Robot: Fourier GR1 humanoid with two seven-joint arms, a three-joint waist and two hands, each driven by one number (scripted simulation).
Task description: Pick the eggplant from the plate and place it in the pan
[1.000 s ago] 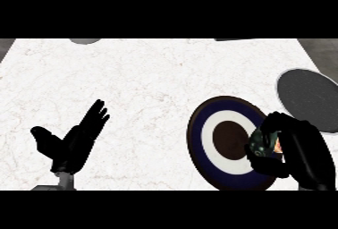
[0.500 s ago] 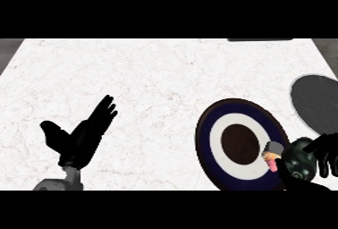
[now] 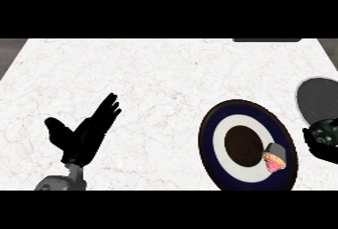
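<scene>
The right robot hand (image 3: 323, 143) has pulled off toward the pan (image 3: 320, 100), fingers unclear and holding a dark green object; a small pink item with a grey top now lies on the plate (image 3: 218, 134), ungrasped

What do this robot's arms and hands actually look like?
The left hand is all black, with slim fingers and a separate thumb, much like a glove. It sits on a grey forearm, rounded at the wrist. The right hand at the view's right edge is also black, with a dark green mottled object held in it; its forearm does not show. No cables or markings are visible.
</scene>
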